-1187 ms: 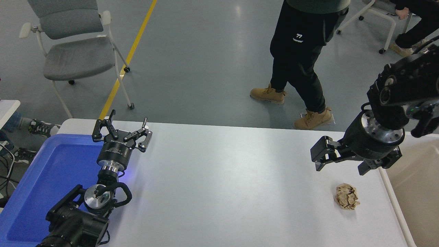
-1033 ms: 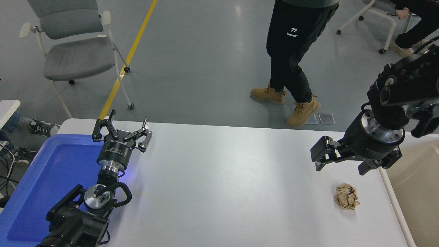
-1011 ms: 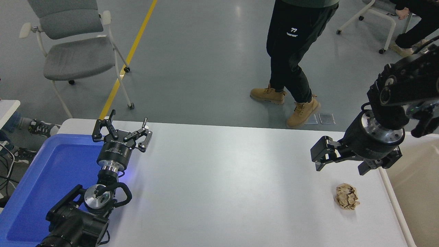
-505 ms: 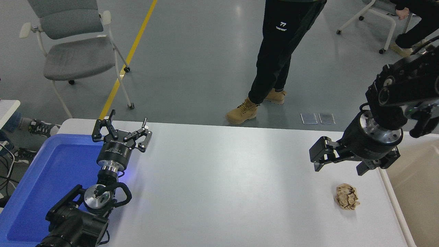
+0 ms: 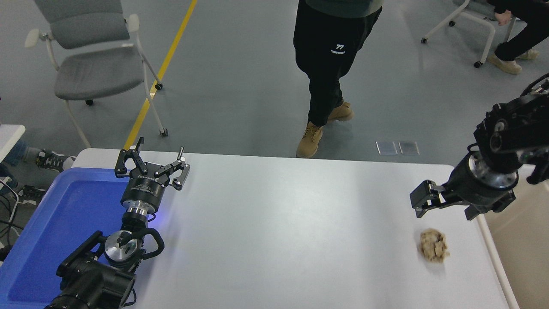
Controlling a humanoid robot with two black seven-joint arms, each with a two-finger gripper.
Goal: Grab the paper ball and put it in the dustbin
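Ball (image 5: 433, 250) of crumpled tan paper lying on the white tabletop (image 5: 291, 231) near its right edge, untouched. Right claw (image 5: 446, 207) hanging well above and behind it, spread wide, one finger (image 5: 422, 201) to the left, the other toward the bin (image 5: 521, 253), which stands beside the tabletop's right edge. Left claw (image 5: 153, 165) parked at lower left, spread open over the blue tray (image 5: 51, 223). Person (image 5: 330, 64) standing beyond the far edge.

My two matte black arms, silver wrist collars, black cabling looped at the left wrist, left end effector (image 5: 152, 165) with linkage fingers, blue glow beside it, right end effector (image 5: 446, 206) blocky.
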